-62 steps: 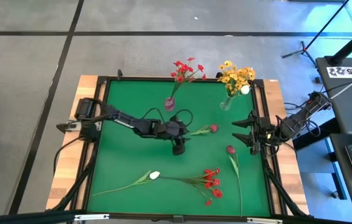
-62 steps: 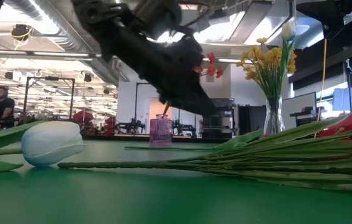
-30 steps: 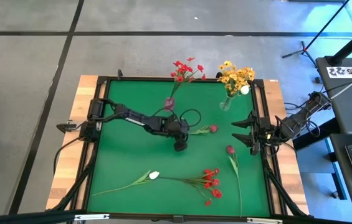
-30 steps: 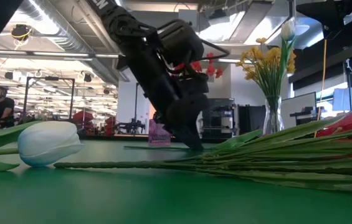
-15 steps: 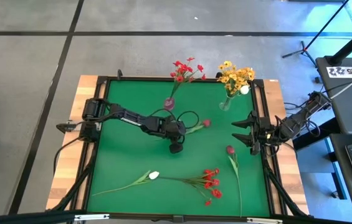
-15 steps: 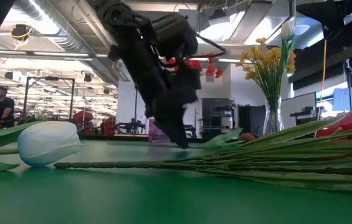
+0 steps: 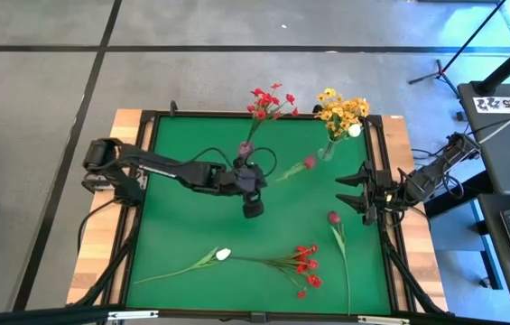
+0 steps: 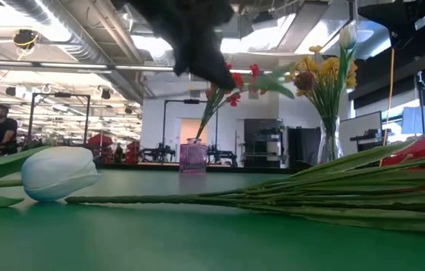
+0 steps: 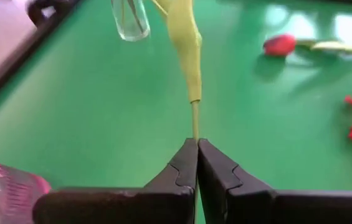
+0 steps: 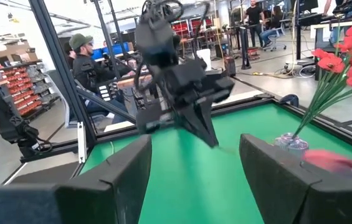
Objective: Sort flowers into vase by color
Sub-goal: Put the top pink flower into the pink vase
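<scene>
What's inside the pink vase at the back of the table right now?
The pink vase holds one red blossom spray, its stem leaning right. The left claw hovers close by; the vase's interior cannot be seen.

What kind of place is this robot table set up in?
Probably a large robotics lab or workshop. The low view looks past the green table into an open hall with exposed ceiling ducts, and the right wrist view shows people seated at workstations and metal-framed rigs.

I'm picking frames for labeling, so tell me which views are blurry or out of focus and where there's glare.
Low view: the white tulip up close is soft, and ceiling lights glare. Left wrist view: the left gripper is sharp; the pink tulip behind is blurred. Right wrist view: the right gripper's fingers are blurred.
</scene>
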You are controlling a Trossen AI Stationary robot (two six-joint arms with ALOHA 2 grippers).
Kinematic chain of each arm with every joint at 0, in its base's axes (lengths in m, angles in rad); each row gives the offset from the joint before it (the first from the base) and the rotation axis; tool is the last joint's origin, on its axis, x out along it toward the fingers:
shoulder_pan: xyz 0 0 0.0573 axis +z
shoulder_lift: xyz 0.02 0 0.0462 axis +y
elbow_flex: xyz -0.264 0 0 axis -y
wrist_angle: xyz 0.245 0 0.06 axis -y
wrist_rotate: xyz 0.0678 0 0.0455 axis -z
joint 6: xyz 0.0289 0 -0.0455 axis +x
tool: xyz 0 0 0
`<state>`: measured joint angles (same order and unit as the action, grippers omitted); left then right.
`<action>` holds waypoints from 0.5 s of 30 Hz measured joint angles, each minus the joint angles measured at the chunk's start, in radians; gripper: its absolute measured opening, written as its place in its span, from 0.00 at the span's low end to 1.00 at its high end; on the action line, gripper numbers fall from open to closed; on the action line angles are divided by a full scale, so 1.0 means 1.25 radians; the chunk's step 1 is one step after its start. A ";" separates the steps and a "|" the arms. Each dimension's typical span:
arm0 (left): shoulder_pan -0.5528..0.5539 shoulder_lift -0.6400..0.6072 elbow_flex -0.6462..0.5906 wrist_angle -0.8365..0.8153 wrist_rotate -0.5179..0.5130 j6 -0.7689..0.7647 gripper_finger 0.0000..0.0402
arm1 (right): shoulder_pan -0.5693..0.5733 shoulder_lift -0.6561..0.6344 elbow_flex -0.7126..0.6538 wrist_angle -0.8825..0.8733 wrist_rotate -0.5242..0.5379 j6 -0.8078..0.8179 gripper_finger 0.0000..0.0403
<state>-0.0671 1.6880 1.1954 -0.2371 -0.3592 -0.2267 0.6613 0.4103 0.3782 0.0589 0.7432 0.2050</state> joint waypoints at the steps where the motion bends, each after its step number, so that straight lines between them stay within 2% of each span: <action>1: -0.004 -0.012 0.000 0.002 -0.007 0.001 0.00 | 0.000 0.000 0.000 0.003 -0.002 0.000 0.60; 8: -0.021 -0.087 0.001 0.052 -0.023 0.028 0.00 | 0.000 0.000 0.000 0.092 -0.072 -0.056 0.60; 12: -0.022 -0.096 0.001 0.120 0.002 0.057 0.00 | 0.000 0.000 0.000 0.102 -0.086 -0.067 0.60; 15: -0.020 -0.096 -0.001 0.183 0.054 0.070 0.00 | 0.000 0.004 0.000 0.102 -0.086 -0.067 0.60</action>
<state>-0.0919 1.5681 1.1938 -0.0084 -0.2922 -0.1387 0.6609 0.4155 0.3779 0.1860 0.6353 0.1219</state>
